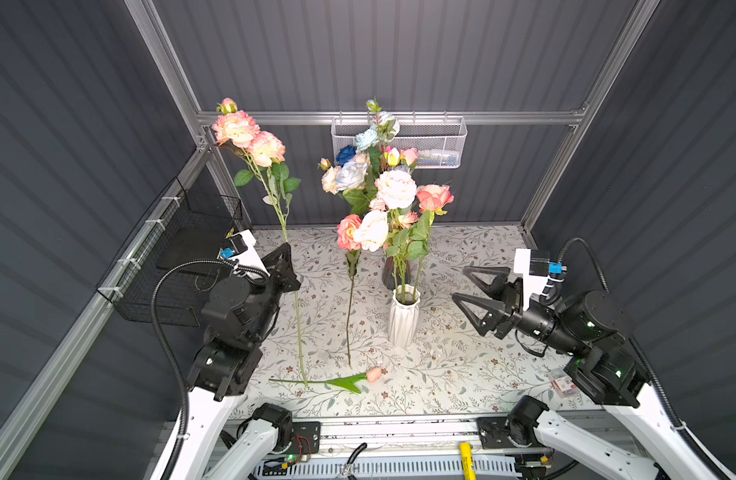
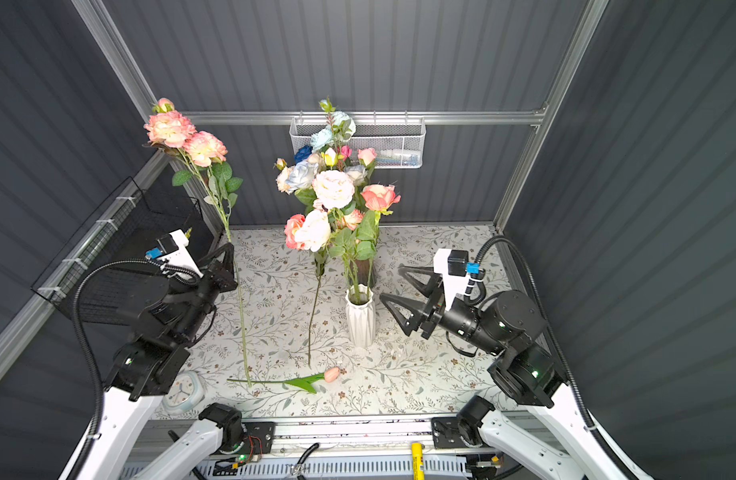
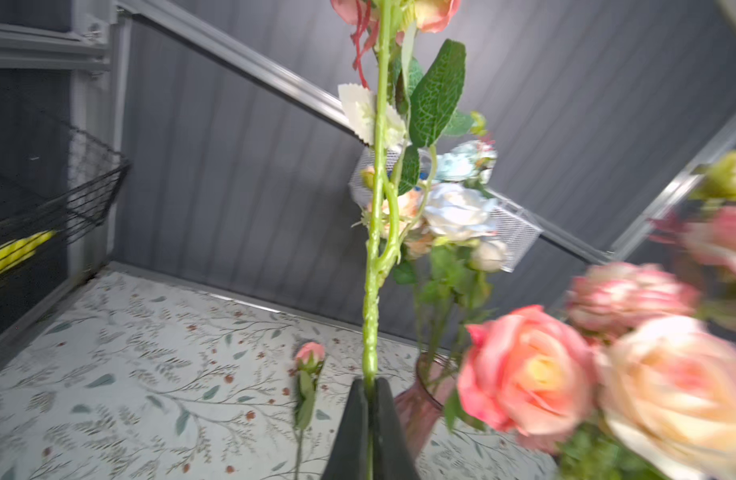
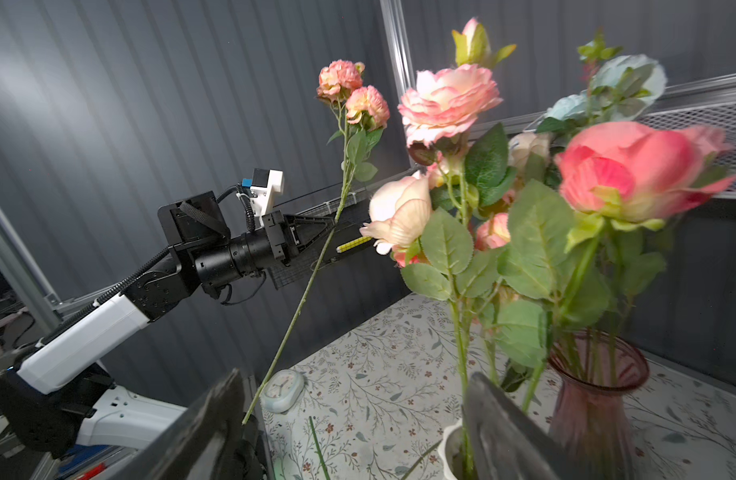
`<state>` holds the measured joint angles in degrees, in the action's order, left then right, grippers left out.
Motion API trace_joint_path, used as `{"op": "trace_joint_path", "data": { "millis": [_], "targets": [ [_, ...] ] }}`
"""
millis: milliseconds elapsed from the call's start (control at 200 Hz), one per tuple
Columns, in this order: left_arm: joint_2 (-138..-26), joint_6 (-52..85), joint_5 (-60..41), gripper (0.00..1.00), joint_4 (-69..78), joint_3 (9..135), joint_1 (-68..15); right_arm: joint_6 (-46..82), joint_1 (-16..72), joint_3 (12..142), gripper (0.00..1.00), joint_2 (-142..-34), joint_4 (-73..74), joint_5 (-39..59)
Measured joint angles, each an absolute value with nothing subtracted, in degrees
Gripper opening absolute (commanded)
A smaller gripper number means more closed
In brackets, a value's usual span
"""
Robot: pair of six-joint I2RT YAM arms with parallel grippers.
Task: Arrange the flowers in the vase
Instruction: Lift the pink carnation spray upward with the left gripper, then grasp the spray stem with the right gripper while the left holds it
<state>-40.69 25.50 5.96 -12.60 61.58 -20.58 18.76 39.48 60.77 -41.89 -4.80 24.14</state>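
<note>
- Grey ribbed walls close in a bench (image 1: 461, 374) covered with a leaf-print cloth. A white mesh basket (image 1: 441, 141) hangs on the back rail and a black wire basket (image 1: 171, 266) on the left wall.
- My left claw (image 1: 286, 255) is clamped tight on the green stem of a peony spray (image 1: 250, 137). In the left wrist view the stem sits pinched between the closed fingers (image 3: 385, 415).
- That spray stands nearly upright, with two pink-peach heads and a bud high up by the left corner post, well apart from the vases. Its lower end reaches down towards the front of the bench and crosses the tulip's stem in both top views. I cannot tell whether it touches the cloth.
- My right claw (image 1: 461, 284) stands wide and empty to the right of the white vase (image 1: 403, 320), pointing at it but apart from it.
- The white vase is ribbed, stands mid-bench and holds leafy stems topped by a pink rose (image 1: 434, 197) and a cream bloom (image 1: 372, 230).
- Just behind it a dark glass vase (image 4: 594, 399) carries more flowers, among them pale blue (image 1: 351, 174) and dark blue heads.
- A loose pink rose (image 1: 348, 232) has its head against the cream bloom. Its thin stem runs down to the bench left of the white vase.
- A tulip (image 1: 373, 374) lies flat near the front edge.
- A small round clock (image 2: 183, 390) lies at the front left, beside my left arm.
</note>
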Motion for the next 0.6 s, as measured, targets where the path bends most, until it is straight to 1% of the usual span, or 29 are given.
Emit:
{"op": "trace_joint_path", "data": {
  "millis": [145, 355, 600],
  "targets": [
    [-38.0, 24.8, -6.9, 0.0, -13.1, 64.5, -20.6, 19.7, 42.4, 63.5, 0.83, -47.7, -3.2, 27.6],
    [-37.7, 24.9, -27.4, 0.0, -8.6, 65.6, -20.6, 17.2, 51.9, 70.7, 0.83, -55.9, -4.3, 27.7],
    [-41.7, 30.9, -42.1, 0.0, 2.1, 64.9, -20.6, 15.8, 57.1, 79.8, 0.83, -64.6, -2.3, 27.7]
  ]
}}
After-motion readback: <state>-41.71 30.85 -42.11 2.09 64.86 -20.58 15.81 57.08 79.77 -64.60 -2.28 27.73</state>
